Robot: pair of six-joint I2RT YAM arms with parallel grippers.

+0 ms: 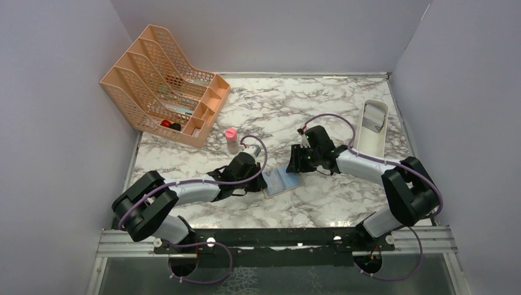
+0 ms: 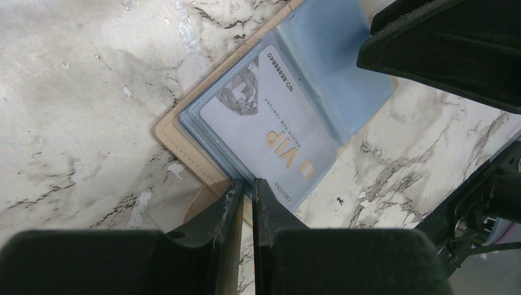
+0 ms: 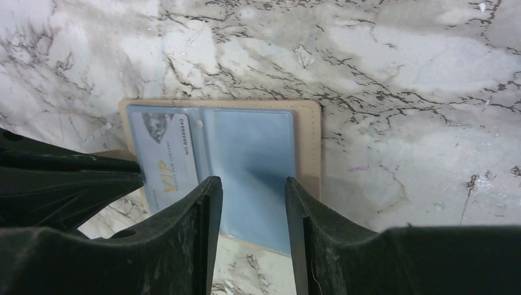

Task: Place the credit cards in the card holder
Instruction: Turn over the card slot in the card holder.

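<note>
Here the small tan folding card holder (image 3: 307, 141) lies opened flat on the white, grey-veined marble table (image 1: 344, 203) between the two arms. A silvery VIP credit card (image 2: 264, 123) sits in the clear blue sleeve on the left arm's side. The left gripper (image 2: 247, 187) has its jaws almost pressed together and appears to nip the sleeve's near edge. The right gripper (image 3: 249, 200) stands with jaws spread and empty just above the bare sleeve. The main risk, I judge, is a tug: if the left arm lifts or drags while nipping, the light holder could slide, fold shut or spill the card. The right fingers, so near, could snag the soft plastic. The grippers almost meet over the holder, so they could knock each other. The pink-capped bottle stands close behind the left gripper; elsewhere room is ample: the peach mesh file rack (image 1: 163, 80) and long white tray (image 1: 372, 126) stand well apart.
</note>
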